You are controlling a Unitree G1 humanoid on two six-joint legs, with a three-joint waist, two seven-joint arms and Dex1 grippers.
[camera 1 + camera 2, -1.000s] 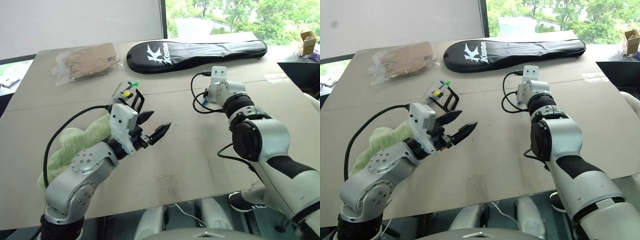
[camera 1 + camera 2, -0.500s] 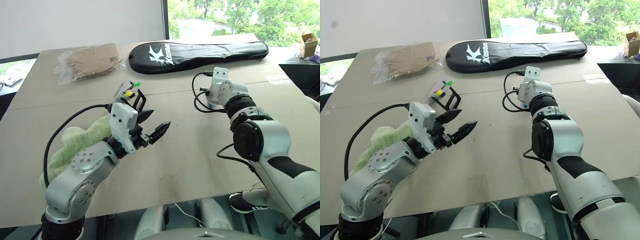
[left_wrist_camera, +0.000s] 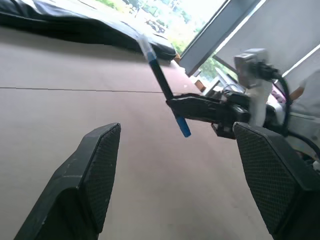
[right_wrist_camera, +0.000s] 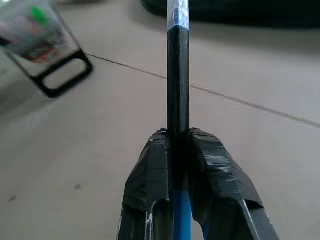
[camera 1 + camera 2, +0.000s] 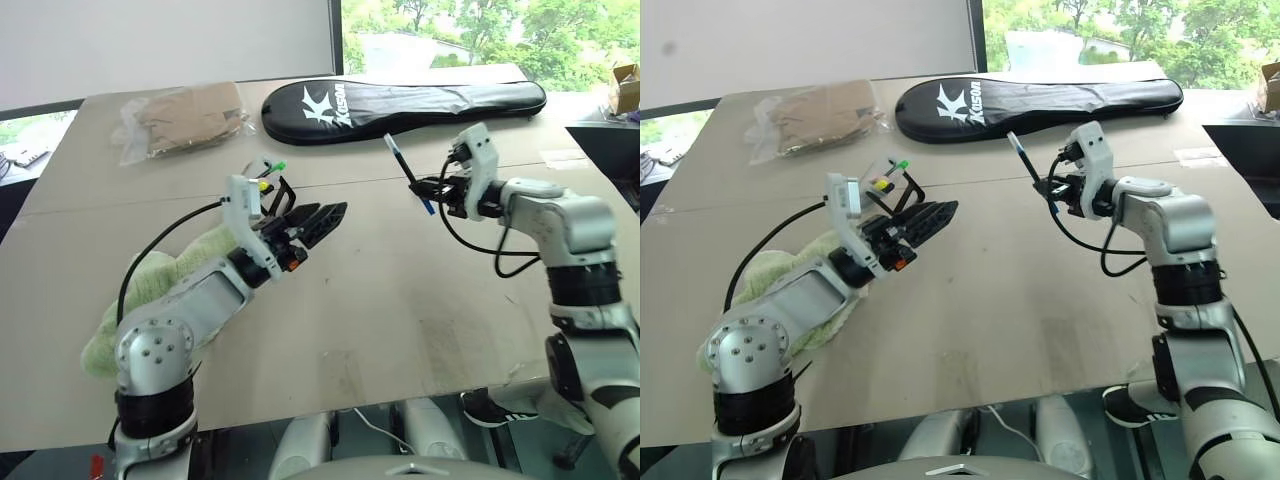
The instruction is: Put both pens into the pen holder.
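The right hand (image 5: 432,187) has lifted the pen (image 5: 408,176) off the desk (image 5: 400,300) and grips it tight; the left hand (image 5: 318,218), raised toward it, stands wide, likely awaiting a handover near the pen holder (image 5: 262,187).

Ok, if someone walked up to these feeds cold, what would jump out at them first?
Probably the right gripper, raised above the table and shut on a dark pen with a blue lower end, held slanted in the air. Next, the left gripper, open, beside the pen holder with its green- and yellow-tipped markers. Behind both, the long black racket bag lies across the table's far side.
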